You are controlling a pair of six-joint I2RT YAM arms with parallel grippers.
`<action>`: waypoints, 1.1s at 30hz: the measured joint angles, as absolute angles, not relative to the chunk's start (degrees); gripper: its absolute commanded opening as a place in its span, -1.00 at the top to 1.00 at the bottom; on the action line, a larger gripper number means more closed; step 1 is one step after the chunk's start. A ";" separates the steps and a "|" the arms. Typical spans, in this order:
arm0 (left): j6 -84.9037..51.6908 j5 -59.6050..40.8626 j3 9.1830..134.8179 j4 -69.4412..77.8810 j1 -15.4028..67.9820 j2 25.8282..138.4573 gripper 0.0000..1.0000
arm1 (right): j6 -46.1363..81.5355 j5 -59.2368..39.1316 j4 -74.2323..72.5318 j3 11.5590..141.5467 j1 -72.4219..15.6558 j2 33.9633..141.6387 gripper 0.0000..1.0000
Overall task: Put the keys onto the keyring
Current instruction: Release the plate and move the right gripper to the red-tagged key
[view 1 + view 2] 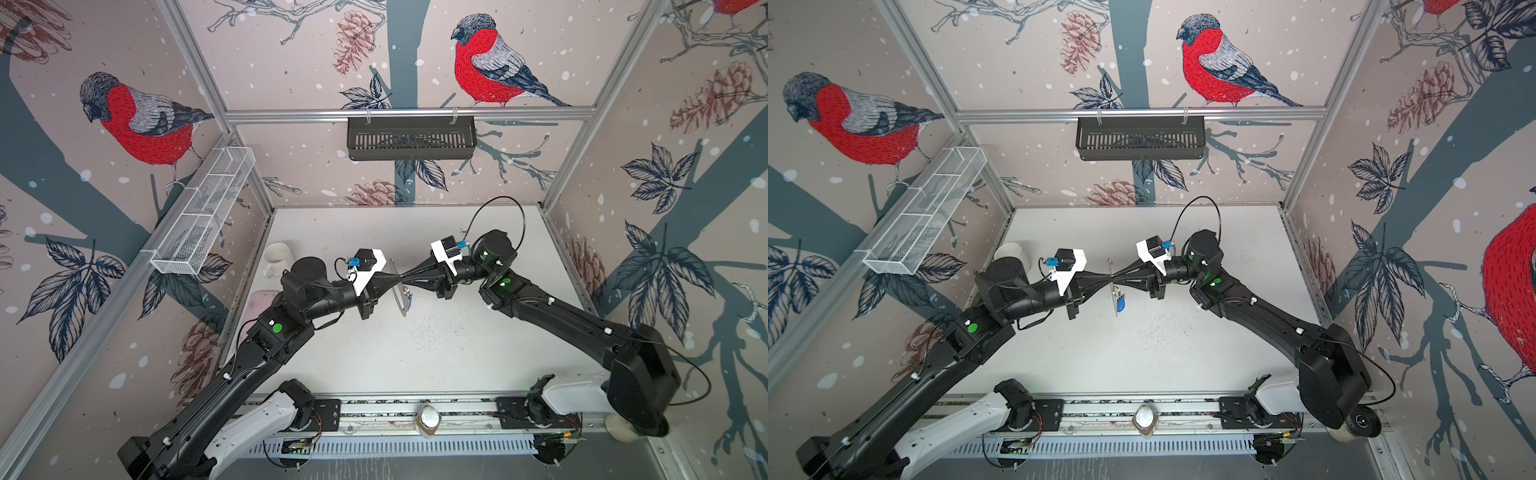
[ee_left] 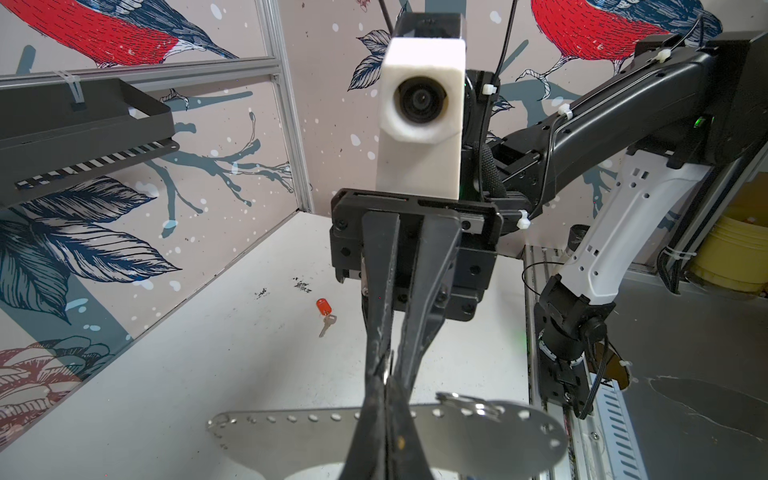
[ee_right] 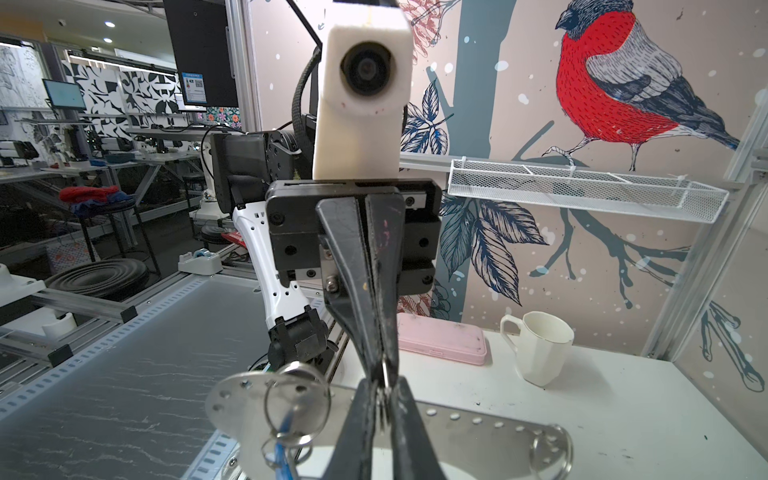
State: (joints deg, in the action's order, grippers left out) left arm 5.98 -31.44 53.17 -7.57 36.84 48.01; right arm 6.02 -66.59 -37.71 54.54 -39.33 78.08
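My left gripper [image 1: 397, 277] and right gripper [image 1: 406, 279] meet tip to tip above the middle of the table [image 1: 415, 357]. Between them is the keyring [image 1: 400, 297], a flat silver plate with small holes along its edge. It is up in the air and appears edge-on in both top views.

The left jaws are pressed together on the plate's edge. The right jaws sit at the same spot from the opposite side with a thin gap between them. I cannot tell whether they grip.

The blue-tag key [image 1: 1120, 304] hangs from a split ring [image 3: 297, 399] threaded through a hole near the plate's rounded end. It is just beside the right gripper, on the side nearer the arm bases.

The red-tag key [image 2: 323, 308] lies flat on the table toward the right arm's side, well apart from the keyring and both grippers. It shows only from the left wrist.

Farther off on the left arm's side, a white mug [image 3: 540, 349] and a pink case [image 3: 440, 343] rest on the table. A mesh basket [image 1: 199, 216] and a black basket [image 1: 411, 137] hang on the walls.
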 measured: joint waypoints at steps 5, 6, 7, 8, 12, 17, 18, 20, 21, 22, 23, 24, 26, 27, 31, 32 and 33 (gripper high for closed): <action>6.04 -31.29 52.88 -7.55 36.84 47.77 1.00 | 5.85 -66.76 -37.12 54.06 -39.00 77.60 0.45; 6.07 -31.29 52.88 -7.51 36.84 47.77 1.00 | 5.82 -66.76 -36.95 53.98 -38.94 77.43 0.43; 6.07 -31.27 52.86 -7.31 36.84 47.77 1.00 | 5.80 -66.76 -36.80 53.93 -38.89 77.34 0.42; 6.15 -31.24 52.84 -7.09 36.84 47.77 1.00 | 5.74 -66.74 -36.47 53.87 -38.81 77.21 0.40; 6.35 -30.96 52.84 -6.74 36.84 47.59 1.00 | 4.56 -65.87 -35.03 53.06 -37.87 76.05 0.37; 6.39 -29.47 52.86 -6.76 36.84 47.37 1.00 | 4.56 -62.76 -34.30 51.11 -35.90 73.41 0.36; 6.37 -28.53 52.95 -6.87 36.86 47.51 1.00 | 4.56 -61.93 -34.28 50.65 -35.40 72.77 0.35; 5.93 -26.72 53.36 -6.96 36.86 48.05 1.00 | 4.60 -59.29 -33.32 49.87 -34.54 71.13 0.32; 5.78 -25.47 53.54 -6.94 36.86 48.36 1.00 | 4.58 -57.67 -32.80 49.34 -34.13 70.06 0.31; 5.41 -24.45 53.65 -6.92 36.86 48.62 1.00 | 4.58 -55.42 -32.12 48.93 -33.76 68.93 0.30; 4.73 -23.16 53.69 -6.90 36.86 48.84 1.00 | 4.58 -53.41 -31.55 48.73 -33.63 68.20 0.29; 4.34 -21.82 53.69 -6.90 36.86 49.06 1.00 | 4.62 -50.57 -30.37 48.56 -33.41 67.31 0.27; 3.03 -18.87 53.58 -6.81 36.86 49.50 1.00 | 4.91 -44.62 -28.14 48.40 -33.06 66.08 0.24; 2.81 -17.08 53.36 -6.68 36.86 49.74 1.00 | 5.43 -41.23 -26.76 48.36 -32.69 65.58 0.21; 0.51 -10.92 51.72 -6.28 37.08 50.83 1.00 | 8.10 -27.38 -21.19 47.92 -29.85 64.90 0.14; -0.08 -9.67 51.20 -6.13 37.17 51.05 1.00 | 9.08 -24.97 -19.94 47.88 -29.06 64.93 0.13; -0.27 -8.54 50.52 -5.69 37.26 51.24 1.00 | 9.82 -21.93 -18.48 47.88 -28.03 65.04 0.13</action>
